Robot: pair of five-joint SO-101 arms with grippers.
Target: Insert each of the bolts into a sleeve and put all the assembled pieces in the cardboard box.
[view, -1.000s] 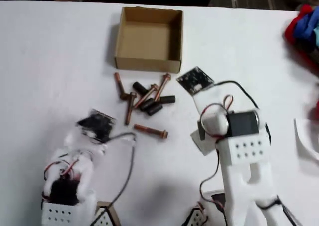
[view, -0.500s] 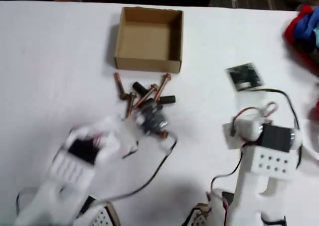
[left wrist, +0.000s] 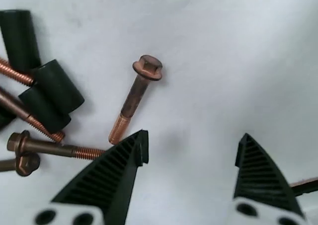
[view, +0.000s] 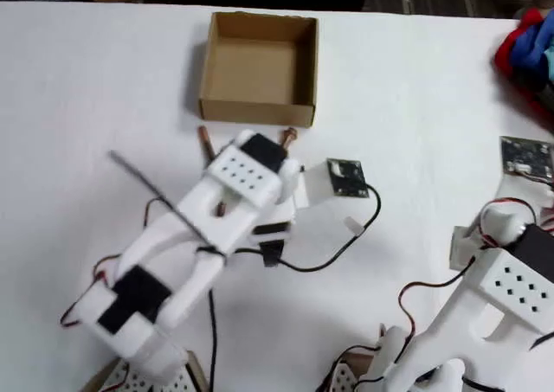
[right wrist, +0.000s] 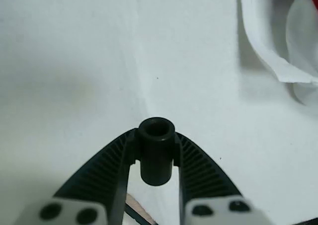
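Gripping a black sleeve [right wrist: 156,158] by its sides, open end showing, the right tool [right wrist: 156,138] sits closed on it over bare bench [view: 415,89] near the right edge. Farther in, toward the middle of the bench, the left tool [left wrist: 194,135] hangs spread wide and holds nothing. A copper bolt [left wrist: 135,98] lies loose with its threaded end just beside one fingertip. More bolts [left wrist: 49,146] and black sleeves [left wrist: 52,93] lie heaped next to it. Beyond the heap, near the far edge, sits the open cardboard box [view: 255,111].
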